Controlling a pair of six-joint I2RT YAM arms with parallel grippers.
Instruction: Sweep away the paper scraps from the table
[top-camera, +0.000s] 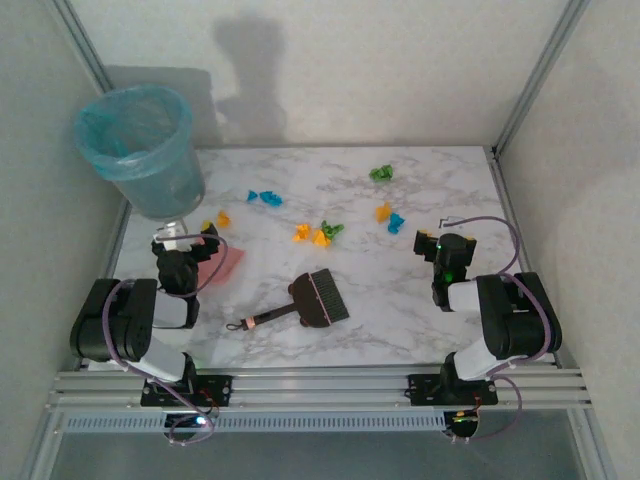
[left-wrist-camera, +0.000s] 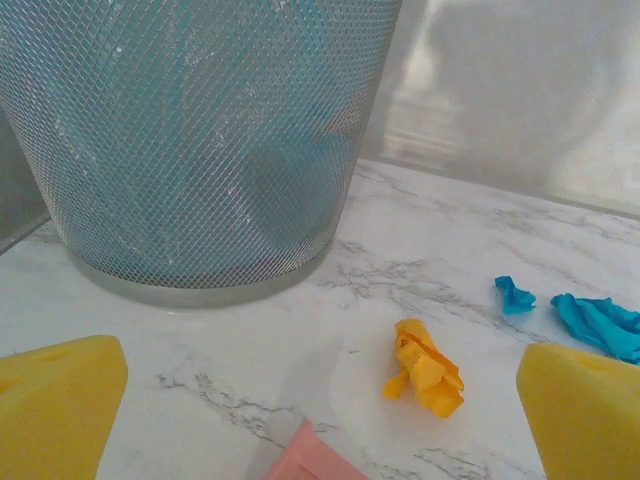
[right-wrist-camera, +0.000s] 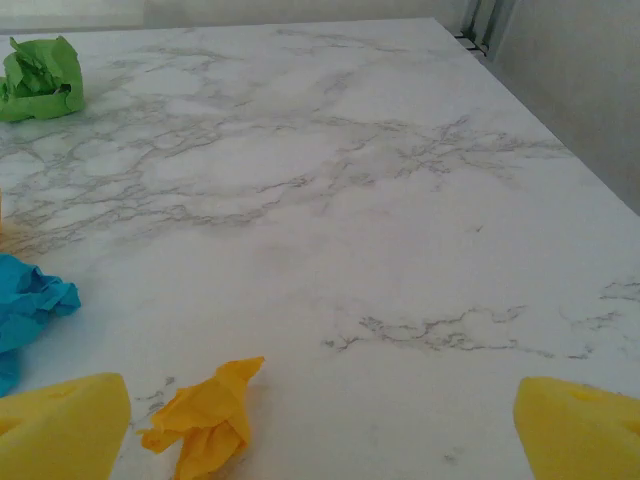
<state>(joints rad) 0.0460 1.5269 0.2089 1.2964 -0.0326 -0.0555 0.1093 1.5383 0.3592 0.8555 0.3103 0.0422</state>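
Seen from above, the paper scraps (top-camera: 320, 237) are strewn over the far half of the worktop (top-camera: 400, 310), most of them in small groups; the brush (top-camera: 320, 297) lies untouched in the middle, between the left hand (top-camera: 203, 241) and the right hand (top-camera: 438, 243); the pink dustpan (top-camera: 229, 263) lies just beside the left hand, and the bin (top-camera: 140, 145) stands near enough to be knocked by a careless reach.

At the left wrist, the pads (left-wrist-camera: 55, 415) are seen spread wide with nothing held; an orange scrap (left-wrist-camera: 425, 372) and blue scraps (left-wrist-camera: 600, 325) lie ahead, and a dustpan corner shows below; if the pan is nudged rather than gripped, the wads may be shoved about and scattered.

At the right wrist, the pads (right-wrist-camera: 585, 430) are likewise spread wide and empty; another orange scrap (right-wrist-camera: 205, 418) lies just ahead of them, a blue scrap (right-wrist-camera: 30, 305) to the left, a green scrap (right-wrist-camera: 40, 78) far off; such light wads are likely to be flicked over the right edge by a fast stroke.
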